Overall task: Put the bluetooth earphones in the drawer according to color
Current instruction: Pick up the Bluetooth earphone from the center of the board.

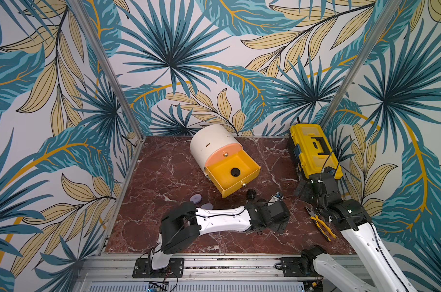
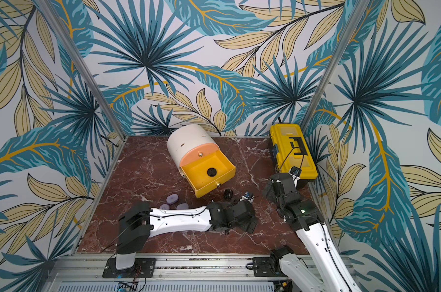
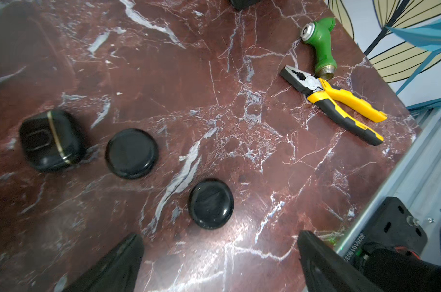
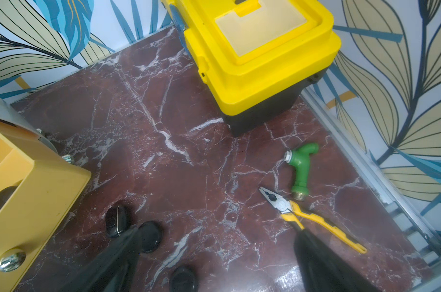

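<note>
The cream cabinet [image 1: 209, 144] stands at the back with its yellow drawer [image 1: 251, 174] pulled out; one black earphone case [image 1: 235, 172] lies inside. Three black cases rest on the marble in the left wrist view: a squarish one [image 3: 51, 140], a round one [image 3: 132, 153] and an oval one [image 3: 210, 203]. My left gripper [image 3: 219, 242] hangs open just short of the oval case, nothing between its fingers. Lilac cases [image 2: 172, 199] lie at the left beyond the left arm. My right gripper [image 4: 216, 242] is open and empty above the floor near the toolbox.
A yellow-and-black toolbox [image 1: 313, 149] fills the back right corner. Pliers [image 3: 335, 106] and a green fitting [image 3: 320, 45] lie by the right edge. The left arm [image 1: 222, 218] stretches across the front of the table. A metal rail [image 1: 214, 263] runs along the front.
</note>
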### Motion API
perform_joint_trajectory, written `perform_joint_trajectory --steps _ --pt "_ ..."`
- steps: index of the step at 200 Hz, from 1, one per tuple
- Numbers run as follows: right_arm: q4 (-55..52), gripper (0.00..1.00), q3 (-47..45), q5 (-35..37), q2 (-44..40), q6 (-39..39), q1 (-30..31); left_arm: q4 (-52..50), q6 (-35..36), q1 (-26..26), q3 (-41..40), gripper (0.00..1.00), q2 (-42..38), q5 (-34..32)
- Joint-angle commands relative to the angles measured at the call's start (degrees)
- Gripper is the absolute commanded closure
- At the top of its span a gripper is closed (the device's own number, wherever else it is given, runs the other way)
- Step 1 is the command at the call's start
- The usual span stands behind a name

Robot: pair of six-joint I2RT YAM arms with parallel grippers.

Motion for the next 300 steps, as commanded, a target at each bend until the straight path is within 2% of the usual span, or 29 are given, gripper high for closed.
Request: perform_joint_trajectory --steps 1,66,148,169,212,300 --pt "-2.88 0.01 1.61 0.73 -1.03 -0.13 -0.48 -5.33 2.73 -0.14 5.61 0.0 4.38 0.37" --pt "-3.6 0.01 1.61 0.9 -1.59 -0.66 -0.62 -7.28 4.09 -0.13 11.23 0.15 12.4 0.49" --pt "-3.61 0.01 1.52 0.17 -0.97 -0.38 -0.61 -6.97 4.32 0.16 11.21 0.42 14.33 1.68" --pt "-3.61 0.01 1.06 -0.28 -0.61 -0.19 -0.61 -7.51 4.68 0.22 11.19 0.44 13.65 1.1" --pt "-3.64 0.01 -0.21 -0.7 -0.02 0.35 -0.61 -7.29 5.96 0.21 8.63 0.48 7.49 -0.32" --pt "-2.0 0.01 -3.86 -0.28 2.26 1.53 -0.7 -10.83 8.89 0.69 2.17 0.47 -12.86 -9.11"
